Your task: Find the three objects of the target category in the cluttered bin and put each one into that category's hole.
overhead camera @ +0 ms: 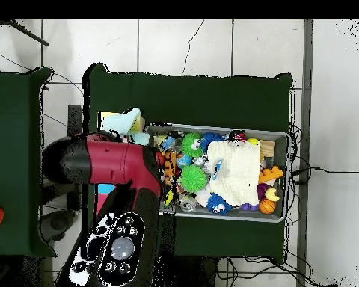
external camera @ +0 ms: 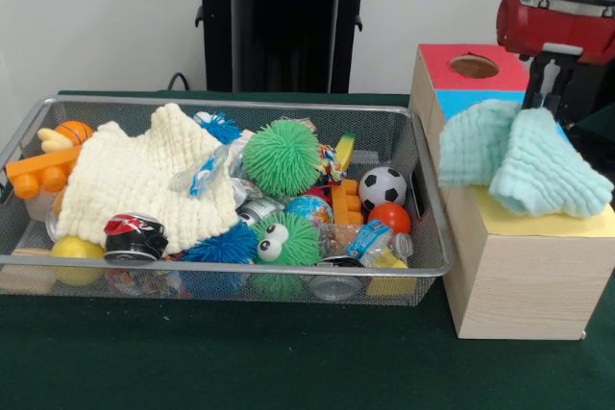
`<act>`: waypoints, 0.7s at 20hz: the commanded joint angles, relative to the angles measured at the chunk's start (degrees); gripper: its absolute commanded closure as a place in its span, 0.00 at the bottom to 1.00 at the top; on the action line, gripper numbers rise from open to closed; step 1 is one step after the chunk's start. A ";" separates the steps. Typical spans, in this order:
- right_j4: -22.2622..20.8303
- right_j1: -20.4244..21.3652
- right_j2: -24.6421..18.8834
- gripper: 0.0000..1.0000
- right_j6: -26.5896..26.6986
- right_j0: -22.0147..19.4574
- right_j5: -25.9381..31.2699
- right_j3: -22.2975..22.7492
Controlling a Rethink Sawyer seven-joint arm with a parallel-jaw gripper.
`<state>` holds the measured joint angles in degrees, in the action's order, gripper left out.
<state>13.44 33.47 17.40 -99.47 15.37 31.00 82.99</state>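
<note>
The robot's hand (external camera: 544,84) is closed just above a mint cloth (external camera: 524,160) draped over the wooden box (external camera: 519,276), just near of its round hole (external camera: 474,66). Left of the box, the mesh bin (external camera: 423,189) on the green counter (external camera: 288,362) holds a cream cloth (external camera: 144,180) among toys.

1. Mint cloth (external camera: 524,160): pale green, waffle-textured, bunched into two thick folds. At the right of the front view, draped over the box top and sagging over its left edge.
2. Cream cloth (external camera: 144,184): off-white, same knobbly weave, spread loosely with ragged edges. Left half of the bin, lying on top of the clutter.
3. Box (external camera: 519,276): light wood, upright, lower right, just beside the bin's right wall. Top in red, blue and yellow panels.
4. Hole (external camera: 474,66): round, in the red panel, upper right, uncovered.
5. Bin (external camera: 231,103): silver wire mesh, rectangular, centre-left, crammed full.
</note>
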 commanded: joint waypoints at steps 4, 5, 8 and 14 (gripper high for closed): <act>3.86 -0.61 -5.79 1.00 -13.22 -0.51 5.17 6.37; 4.12 -0.77 -5.81 1.00 -13.26 -0.46 5.11 6.27; 5.01 -1.13 -6.12 1.00 -13.44 -0.45 4.91 6.03; 6.21 -1.66 -6.52 1.00 -13.56 -0.36 4.05 6.09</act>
<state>17.02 33.67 17.01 -99.47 15.48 30.99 83.87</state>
